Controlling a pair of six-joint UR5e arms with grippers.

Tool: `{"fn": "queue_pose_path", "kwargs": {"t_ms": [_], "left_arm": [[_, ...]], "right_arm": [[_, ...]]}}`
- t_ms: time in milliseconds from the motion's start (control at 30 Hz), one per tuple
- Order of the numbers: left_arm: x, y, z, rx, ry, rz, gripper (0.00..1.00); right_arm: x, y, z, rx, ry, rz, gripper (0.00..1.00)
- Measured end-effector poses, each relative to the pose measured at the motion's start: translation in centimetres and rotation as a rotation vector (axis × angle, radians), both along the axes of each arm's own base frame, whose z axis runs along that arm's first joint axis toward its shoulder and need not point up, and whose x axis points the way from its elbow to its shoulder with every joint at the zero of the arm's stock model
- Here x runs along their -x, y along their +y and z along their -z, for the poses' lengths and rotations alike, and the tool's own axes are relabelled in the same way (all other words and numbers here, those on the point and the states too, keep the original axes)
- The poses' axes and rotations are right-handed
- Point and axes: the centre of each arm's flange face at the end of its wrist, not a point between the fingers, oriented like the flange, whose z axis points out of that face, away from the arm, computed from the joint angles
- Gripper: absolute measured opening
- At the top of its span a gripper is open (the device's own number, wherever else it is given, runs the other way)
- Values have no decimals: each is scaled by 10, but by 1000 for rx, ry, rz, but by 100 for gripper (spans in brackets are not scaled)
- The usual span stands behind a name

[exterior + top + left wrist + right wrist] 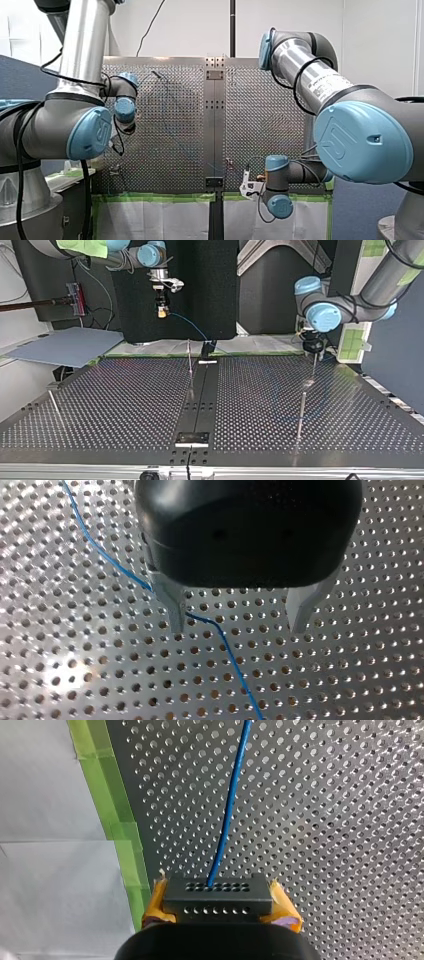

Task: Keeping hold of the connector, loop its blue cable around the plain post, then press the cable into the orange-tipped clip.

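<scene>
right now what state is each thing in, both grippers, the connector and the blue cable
metal-fingered left gripper: jaws open, empty
black rectangular connector: clamped, held off the table
yellow-padded right gripper: jaws shut on the connector
thin blue cable: plugged into the connector, passes by the left jaws, ungripped

The bench (350, 820) is made of perforated, reflective sheet metal. The cable (227, 810) is sheathed in smooth blue plastic, and the connector (217, 895) is moulded in matt black plastic. The fingers (172, 612) of my left gripper (237, 630) are left as bare metal; those of my right gripper (218, 909) are yellow-padded.
</scene>
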Motion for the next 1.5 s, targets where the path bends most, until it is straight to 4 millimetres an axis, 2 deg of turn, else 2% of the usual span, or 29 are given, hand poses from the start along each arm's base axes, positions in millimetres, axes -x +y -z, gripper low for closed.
{"fn": "queue_pose_path", "kwargs": {"t_ms": [167,500,833,1167,1500], "left_arm": [[7,6,-23,-58,9,-36,100],[2,13,-95,-161,-37,-70,100],[7,11,-168,-249,-88,-86,100],[28,-14,-240,-328,-145,-59,100],[76,-47,-325,-412,-208,-59,100]], "right_arm": [[-2,0,0,-3,-3,-7,0],[-6,-3,0,-22,-31,-19,0],[-7,-4,0,-25,-29,-24,0],[-8,-4,0,-21,-12,-31,0],[-10,-1,1,-19,18,-40,0]]}}
